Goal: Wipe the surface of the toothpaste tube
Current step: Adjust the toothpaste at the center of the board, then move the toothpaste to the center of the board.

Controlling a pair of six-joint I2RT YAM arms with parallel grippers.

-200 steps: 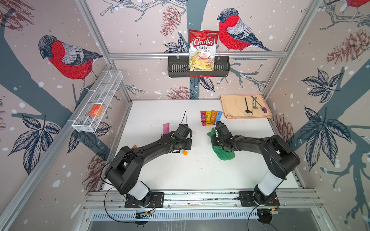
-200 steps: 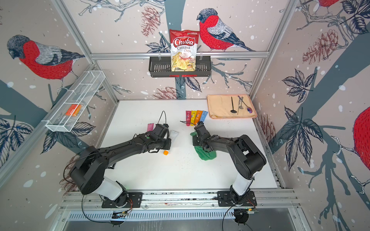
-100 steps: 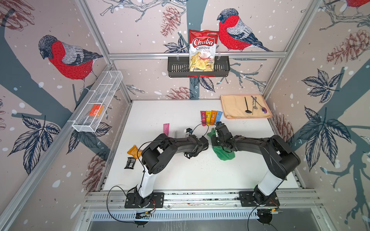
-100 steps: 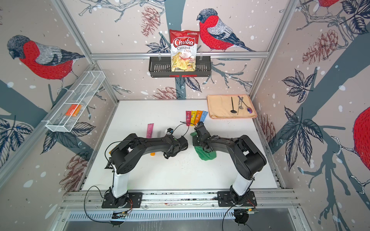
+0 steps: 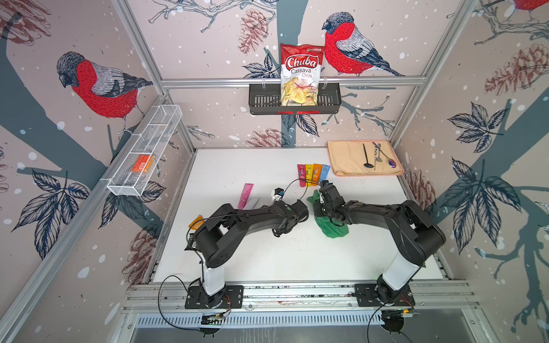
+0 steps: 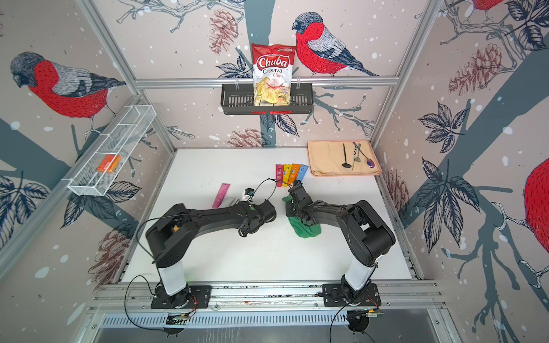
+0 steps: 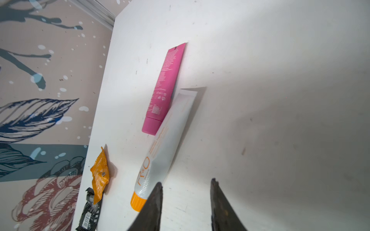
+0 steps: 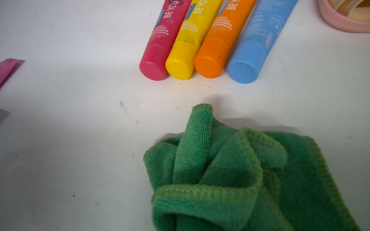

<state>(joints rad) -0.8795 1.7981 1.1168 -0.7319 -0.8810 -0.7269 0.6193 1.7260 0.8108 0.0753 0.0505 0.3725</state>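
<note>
Wallpaper (image 5: 208,38) covers three walls: red-breasted birds (image 5: 347,50), pine cones (image 5: 255,29), dark leaves (image 5: 481,127) and grey-blue branches on pale beige flecked with white. Aluminium frame bars (image 5: 208,80) run up the corners and across the back wall, far beyond the jaws. From that crossbar hangs a black slotted basket (image 5: 261,99). On the wall left of the jaws a white wire shelf (image 5: 165,118) is fixed high. The white surface (image 5: 267,261) under the jaws is scuffed and speckled with small dark marks. Behind the jaws, at its near edge, lies a metal rail (image 5: 297,292), then a slotted grey panel (image 5: 297,320), perhaps a vent. Light is even, with soft shadows.
</note>
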